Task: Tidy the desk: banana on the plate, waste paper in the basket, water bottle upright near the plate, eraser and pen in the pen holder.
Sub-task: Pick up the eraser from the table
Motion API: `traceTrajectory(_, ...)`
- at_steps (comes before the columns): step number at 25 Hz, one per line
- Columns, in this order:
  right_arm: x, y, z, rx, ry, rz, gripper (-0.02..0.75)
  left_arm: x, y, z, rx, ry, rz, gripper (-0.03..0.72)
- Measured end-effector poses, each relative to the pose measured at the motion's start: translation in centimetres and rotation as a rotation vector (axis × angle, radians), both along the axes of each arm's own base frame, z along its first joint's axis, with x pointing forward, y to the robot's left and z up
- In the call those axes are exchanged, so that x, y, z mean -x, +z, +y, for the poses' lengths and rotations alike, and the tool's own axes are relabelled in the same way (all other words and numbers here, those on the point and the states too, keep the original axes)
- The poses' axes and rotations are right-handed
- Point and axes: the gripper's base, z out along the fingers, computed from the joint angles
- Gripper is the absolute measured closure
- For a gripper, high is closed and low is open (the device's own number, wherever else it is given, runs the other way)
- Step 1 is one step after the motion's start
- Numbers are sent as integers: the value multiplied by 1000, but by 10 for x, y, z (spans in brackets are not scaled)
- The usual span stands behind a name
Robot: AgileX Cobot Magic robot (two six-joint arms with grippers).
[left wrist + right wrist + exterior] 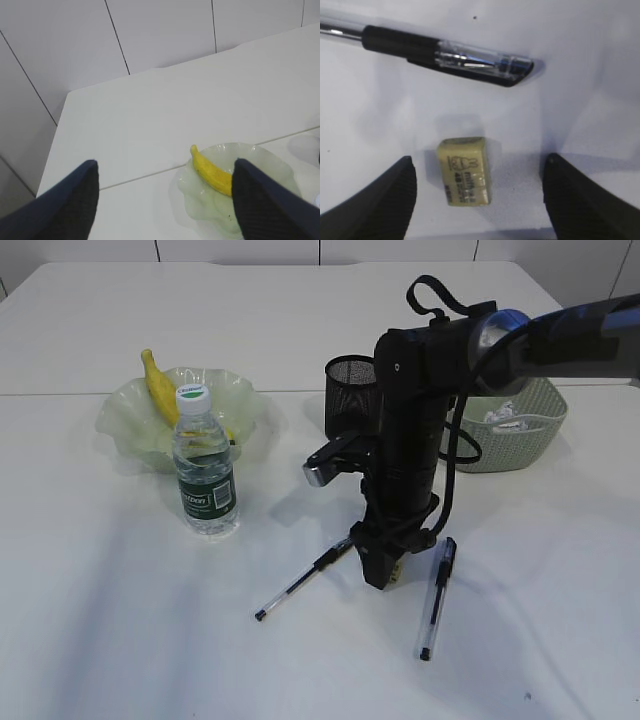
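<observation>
Both sets of jaws stand spread and hold nothing. Your right gripper [477, 200] hangs low over the table [120, 640], its two dark fingers [380, 200] wide apart, and the eraser [465, 170] lies flat on the surface between them, closer to the finger on the left of the wrist view and touching neither. Just beyond the eraser in that view lies the capped end of a pen [445, 55], apart from it. From the exterior view you can see the right arm [410, 440] standing nearly upright over that spot, with one pen [303, 583] slanting away on its left and a second pen [436, 598] lying on its right; the eraser itself is almost hidden under the gripper there. Your left gripper [165, 200] does not appear in the exterior view; its wrist view shows its fingers [260, 200] well apart, held above the far left part of the table. Below it the banana [160, 387] lies in the pale green plate [125, 420]. Just in front of the plate the water bottle [205, 465] stands upright. Behind the right arm stands the black mesh pen holder [350, 395], and to its right the basket [540, 425] holds crumpled waste paper [505, 418].
</observation>
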Motion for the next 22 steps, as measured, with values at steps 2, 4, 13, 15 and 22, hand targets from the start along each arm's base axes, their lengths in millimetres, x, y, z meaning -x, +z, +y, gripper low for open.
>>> traceTrajectory(2,0,0,0,2,1,-1,151,0,0,0,0,0,0,99)
traceTrajectory(4,0,0,0,4,2,0,151,0,0,0,0,0,0,99)
traceTrajectory(13,1,0,-1,13,6,7,151,0,0,0,0,0,0,99)
traceTrajectory(15,1,0,-1,15,7,7,152,0,0,0,0,0,0,99)
traceTrajectory(22,1,0,-2,16,8,6,152,0,0,0,2,0,0,99)
